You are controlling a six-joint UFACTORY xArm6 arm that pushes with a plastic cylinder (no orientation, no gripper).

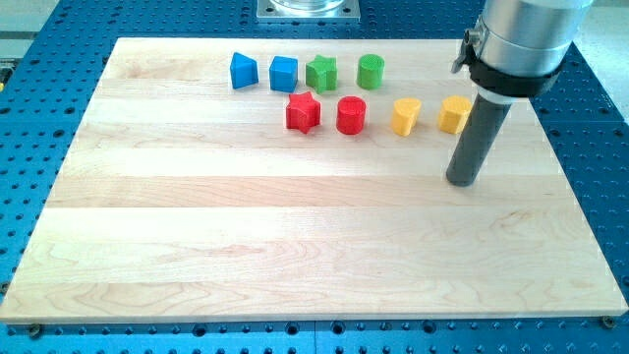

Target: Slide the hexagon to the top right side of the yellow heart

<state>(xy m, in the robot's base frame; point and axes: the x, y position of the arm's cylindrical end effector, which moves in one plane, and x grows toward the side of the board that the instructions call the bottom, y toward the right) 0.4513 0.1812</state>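
Note:
A yellow hexagon (453,114) lies near the board's upper right. The yellow heart (406,116) lies just to its left, a small gap apart. My tip (463,181) rests on the board below the hexagon, slightly to its right, clear of both. The rod rises past the hexagon's right edge, and it is hard to tell whether it hides a sliver of it.
A red cylinder (351,115) and a red star (304,112) lie left of the heart in the same row. Above them are a green cylinder (371,71), a green star (320,73), a blue cube (283,74) and a blue wedge-like block (243,71). The board's right edge (575,187) is close to my tip.

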